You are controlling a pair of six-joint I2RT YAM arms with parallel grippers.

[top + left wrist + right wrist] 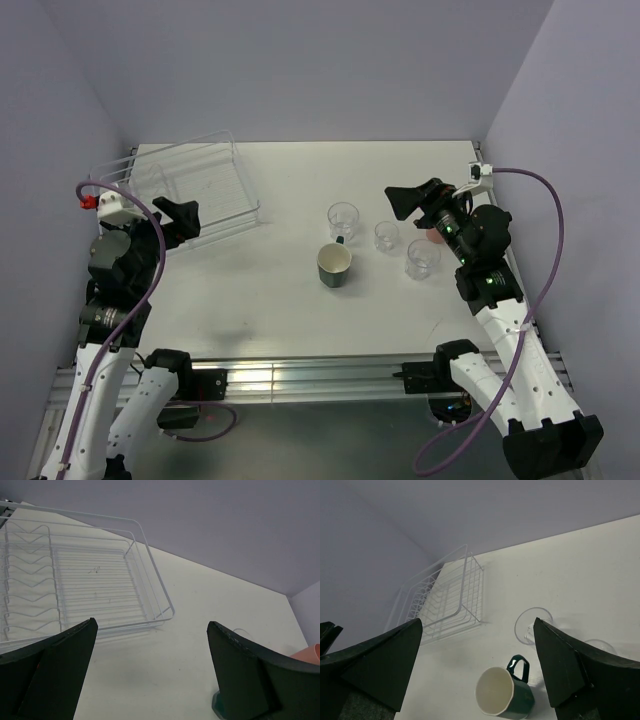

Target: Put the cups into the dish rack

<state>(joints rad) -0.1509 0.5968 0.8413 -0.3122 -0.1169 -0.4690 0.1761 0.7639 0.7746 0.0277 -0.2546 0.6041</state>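
Observation:
The dish rack (207, 188) stands at the table's far left with no cup in it; it also shows in the left wrist view (95, 590) and the right wrist view (445, 600). Near the middle stands the dark green mug (335, 264) (502, 694), mouth up. Three clear tumblers (343, 218) (387, 236) (423, 257) stand around it to the right. The salmon-pink cup (432, 237) is mostly hidden behind my right arm. My left gripper (178, 218) (152, 625) hangs open just in front of the rack. My right gripper (405, 200) (477, 622) hangs open above the tumblers, holding nothing.
Lilac walls close the table at the back and on both sides. An aluminium rail (300, 380) runs along the near edge between the arm bases. A purple cable (555, 250) loops beside the right arm.

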